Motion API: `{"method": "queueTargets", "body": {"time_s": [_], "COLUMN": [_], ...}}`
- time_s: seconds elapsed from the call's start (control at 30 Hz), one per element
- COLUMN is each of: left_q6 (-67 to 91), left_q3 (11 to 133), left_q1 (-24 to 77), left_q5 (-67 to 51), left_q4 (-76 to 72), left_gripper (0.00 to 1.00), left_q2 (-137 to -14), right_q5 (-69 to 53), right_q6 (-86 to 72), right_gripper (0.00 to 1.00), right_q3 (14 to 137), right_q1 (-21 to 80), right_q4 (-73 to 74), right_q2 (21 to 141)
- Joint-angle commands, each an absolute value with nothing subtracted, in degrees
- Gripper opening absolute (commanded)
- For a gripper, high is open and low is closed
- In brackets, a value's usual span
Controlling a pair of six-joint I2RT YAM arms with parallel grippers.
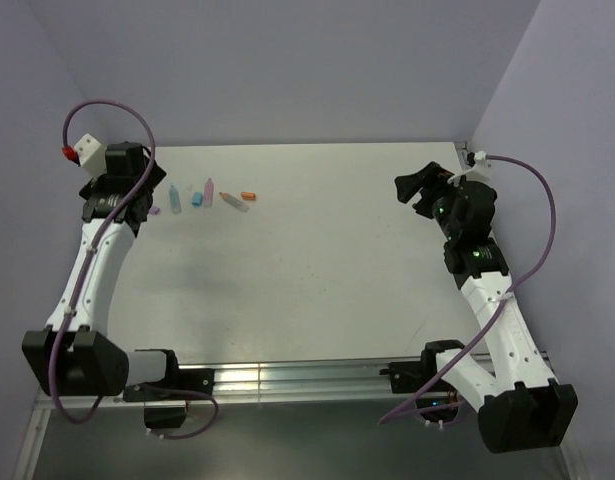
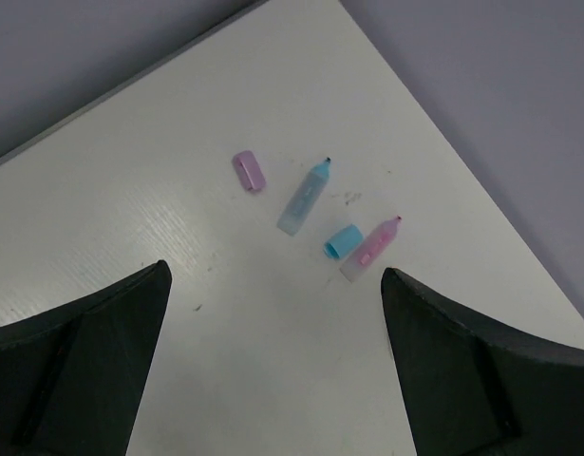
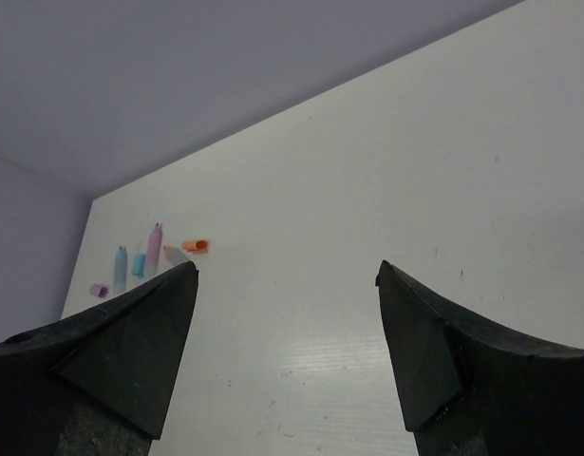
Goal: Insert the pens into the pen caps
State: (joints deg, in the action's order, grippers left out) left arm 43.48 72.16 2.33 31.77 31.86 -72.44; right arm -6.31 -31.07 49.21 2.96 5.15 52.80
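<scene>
A: What stands around the white table (image 1: 327, 270)?
B: Pale lilac walls (image 1: 287, 70) behind it and on both sides, meeting at its far right corner.
A: And its near edge?
B: A metal rail (image 1: 287, 381) runs along it, with a darker grey surface (image 1: 307, 445) beyond.

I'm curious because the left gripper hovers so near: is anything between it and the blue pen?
Nothing visible does. Only bare table lies between the open left gripper and the blue pen; the pink cap and blue cap lie off to its sides.
</scene>
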Motion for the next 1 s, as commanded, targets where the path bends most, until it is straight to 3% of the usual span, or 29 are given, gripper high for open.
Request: {"method": "queueTargets", "body": {"time_s": [0.0,0.43,0.6,0.97], "left_q6": [48.4,36.4,33.6,26.7], "left_q3": [75.9,96.7,100.8,102.3], "left_q1": [-1.6,-5.9,-5.8,-2.9], "left_q5": [34.7,21.0,19.1,10.6], "left_q4": [32.8,29.5,30.7,26.7], "left_gripper": [0.98,0.76,0.68,0.69], "left_q2": [-79.2,-110.2,-116.0,-119.2], "right_q5": [-10.0,-10.5,-10.7,-11.1], "right_q6": [-32.1,-31.6,-31.1,-30.8], "right_gripper": [0.84,0.8,0.8,0.79], "right_q3": [52.5,51.9,52.7,53.6], "right_q1": [2.2,1.9,2.0,1.9], "right_q4": [3.3,2.6,3.3,4.0], "right_q2": [54.6,56.2,56.9,58.1]}}
